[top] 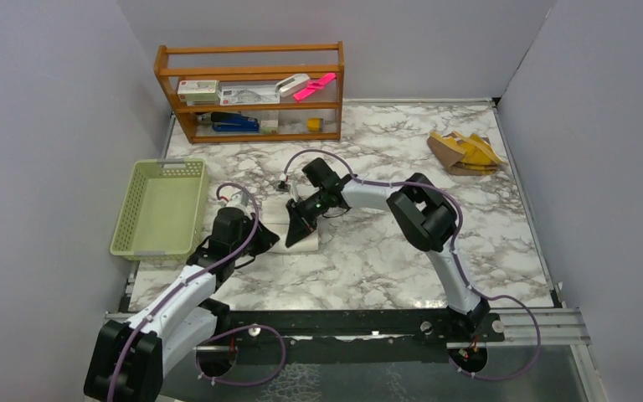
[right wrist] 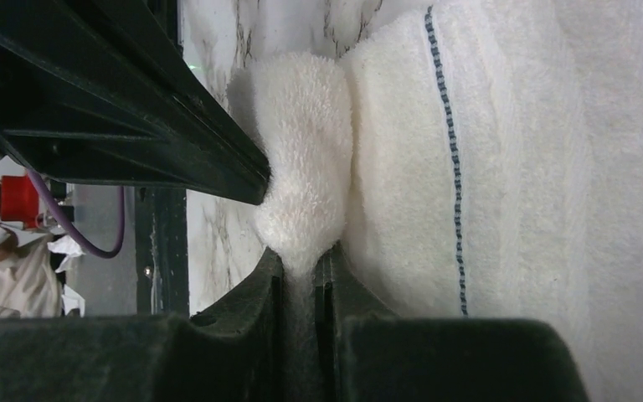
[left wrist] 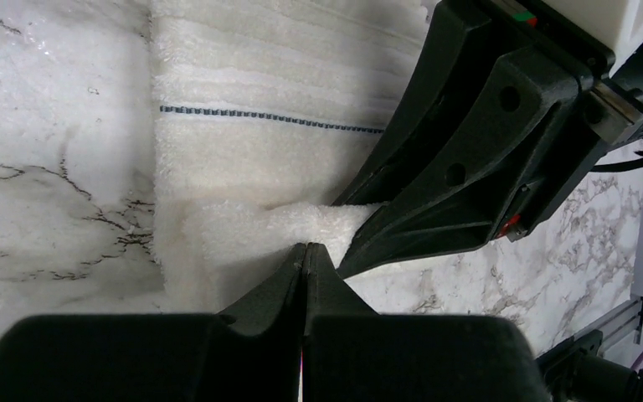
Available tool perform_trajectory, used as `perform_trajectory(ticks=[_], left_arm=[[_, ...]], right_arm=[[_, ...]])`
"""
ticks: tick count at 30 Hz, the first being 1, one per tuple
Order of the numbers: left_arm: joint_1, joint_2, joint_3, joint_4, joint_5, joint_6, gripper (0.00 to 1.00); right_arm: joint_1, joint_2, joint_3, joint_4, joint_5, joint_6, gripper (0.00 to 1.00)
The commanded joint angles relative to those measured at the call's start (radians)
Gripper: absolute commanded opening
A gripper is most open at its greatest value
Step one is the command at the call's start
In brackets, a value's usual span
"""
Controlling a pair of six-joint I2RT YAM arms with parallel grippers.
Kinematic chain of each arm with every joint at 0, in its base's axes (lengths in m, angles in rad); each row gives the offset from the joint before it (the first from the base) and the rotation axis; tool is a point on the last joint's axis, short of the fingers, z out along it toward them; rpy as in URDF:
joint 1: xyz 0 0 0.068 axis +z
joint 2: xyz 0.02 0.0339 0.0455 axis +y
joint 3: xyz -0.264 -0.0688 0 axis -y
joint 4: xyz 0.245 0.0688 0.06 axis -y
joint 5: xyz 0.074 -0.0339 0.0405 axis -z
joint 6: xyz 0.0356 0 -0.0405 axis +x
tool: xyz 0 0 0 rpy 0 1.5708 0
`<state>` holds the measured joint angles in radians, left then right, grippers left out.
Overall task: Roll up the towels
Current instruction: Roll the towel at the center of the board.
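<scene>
While our right gripper [right wrist: 301,270] pinched a raised fold of the white towel [right wrist: 502,167] on the marble table [top: 385,260], the left gripper [left wrist: 306,253], fingers pressed together, touched that fold; rolling evenly, we judged, needed both tips advancing together.

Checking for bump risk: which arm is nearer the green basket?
Left. The left arm lies right beside the green basket, its wrist by the basket's right wall; the right arm reaches in from the other side, beyond the white towel.
</scene>
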<state>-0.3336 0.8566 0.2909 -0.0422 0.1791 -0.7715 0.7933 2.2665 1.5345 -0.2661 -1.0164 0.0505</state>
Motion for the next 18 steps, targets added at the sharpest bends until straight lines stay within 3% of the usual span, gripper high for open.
perform_trajectory(ticks=[1,5,7,8,10,11,15,18], left_arm=[[0.005,0.073,-0.021,0.133,0.014,-0.006,0.0],[0.004,0.142,-0.03,0.167,-0.008,0.011,0.0],[0.004,0.163,-0.036,0.169,-0.027,0.021,0.0],[0.004,0.169,-0.04,0.167,-0.038,0.026,0.0],[0.004,0.178,-0.042,0.159,-0.058,0.035,0.0],[0.004,0.178,-0.042,0.153,-0.068,0.041,0.0],[0.005,0.177,-0.041,0.127,-0.102,0.057,0.0],[0.005,0.177,-0.044,0.123,-0.106,0.06,0.0]], right_arm=[[0.005,0.064,0.014,-0.047,-0.049,0.035,0.01],[0.005,0.056,0.01,-0.052,-0.01,0.025,0.12],[0.006,0.028,-0.004,-0.049,0.033,-0.002,0.29],[0.006,0.002,-0.022,-0.036,0.068,-0.013,0.39],[0.006,-0.065,-0.08,0.017,0.159,-0.028,0.85],[0.005,-0.099,-0.11,0.066,0.2,-0.036,0.97],[0.005,-0.195,-0.194,0.158,0.357,-0.081,1.0],[0.006,-0.285,-0.318,0.349,0.488,-0.107,1.0]])
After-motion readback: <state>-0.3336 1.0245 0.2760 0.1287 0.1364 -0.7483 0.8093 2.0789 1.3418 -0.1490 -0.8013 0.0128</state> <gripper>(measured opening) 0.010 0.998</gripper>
